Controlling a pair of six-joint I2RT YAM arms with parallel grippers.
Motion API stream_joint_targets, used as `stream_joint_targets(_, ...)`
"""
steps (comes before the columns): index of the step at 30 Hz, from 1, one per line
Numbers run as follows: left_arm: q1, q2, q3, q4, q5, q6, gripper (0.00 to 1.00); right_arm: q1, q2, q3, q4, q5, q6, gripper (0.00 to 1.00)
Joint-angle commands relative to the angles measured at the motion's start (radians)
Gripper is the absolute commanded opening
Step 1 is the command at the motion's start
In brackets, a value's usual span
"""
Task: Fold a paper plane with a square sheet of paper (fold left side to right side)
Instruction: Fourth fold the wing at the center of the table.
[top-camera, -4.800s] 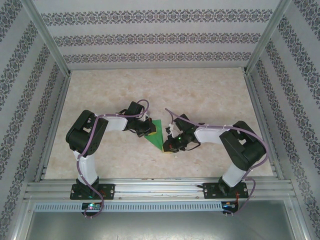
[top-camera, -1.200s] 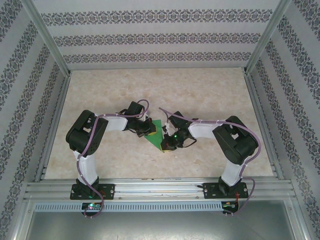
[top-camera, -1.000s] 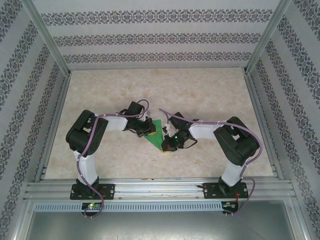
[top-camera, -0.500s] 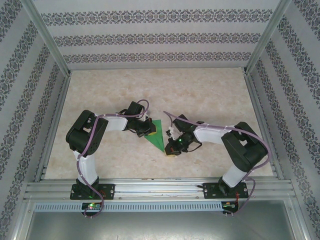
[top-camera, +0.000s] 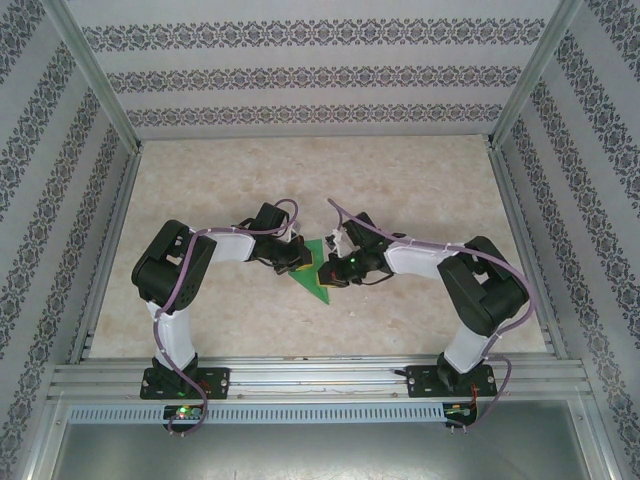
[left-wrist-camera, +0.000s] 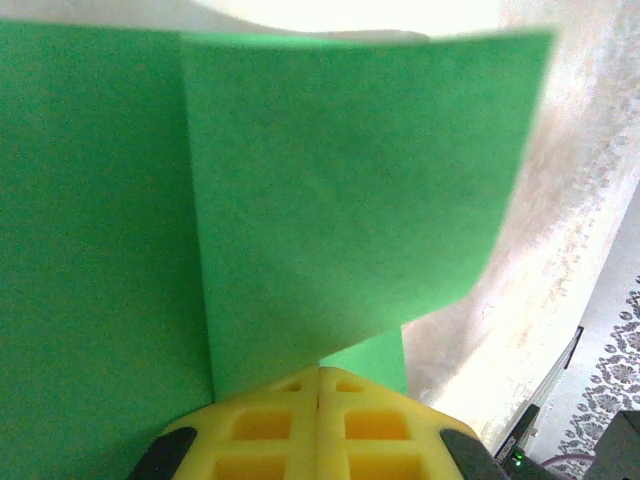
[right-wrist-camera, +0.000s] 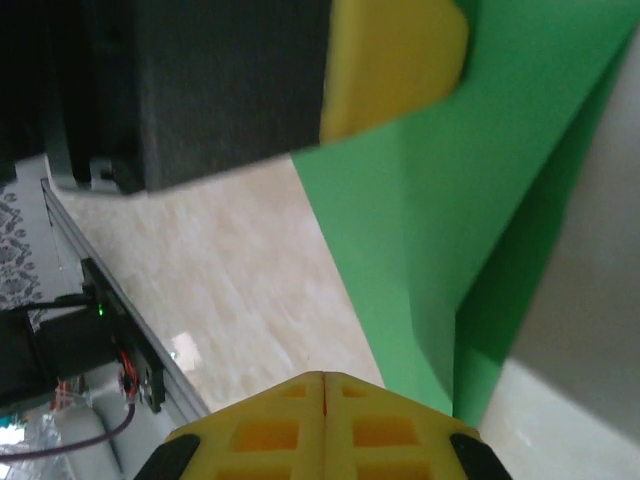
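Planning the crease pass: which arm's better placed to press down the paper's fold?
Right, likely. The right gripper, shut, sits beside the fold in the paper. The left gripper, also shut, rests on the paper's other side, seemingly pinning it.

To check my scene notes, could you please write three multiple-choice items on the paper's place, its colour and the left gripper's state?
1. Where on the table does the paper lie? A at the far edge; B near the middle; C in the right near corner.
2. What colour is it? A green; B white; C red.
3. How is the left gripper? A wide open; B shut; C holding a cup.
Answers: B, the top view shows it mid-table; A, every view shows green; B, its yellow fingers meet.
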Motion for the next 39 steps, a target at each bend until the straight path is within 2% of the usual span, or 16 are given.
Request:
stream_joint_targets(1,0.002,0.043,-0.017,-0.121,-0.123,0.003,0.00,0.015,0.039,0.038,0.031,0.071,0.021,0.00)
stream_joint_targets(24,0.002,0.026,-0.017,-0.113,-0.123,0.006,0.01,0.026,0.124,0.048,-0.149,0.205,-0.024,0.00)
stream_joint_targets(31,0.004,-0.071,-0.022,-0.037,-0.120,0.002,0.06,0.041,0.136,0.053,-0.249,0.318,-0.054,0.00)
stream_joint_targets(39,-0.004,-0.186,-0.114,0.129,-0.067,-0.055,0.03,0.065,0.162,0.059,-0.290,0.414,-0.059,0.00)
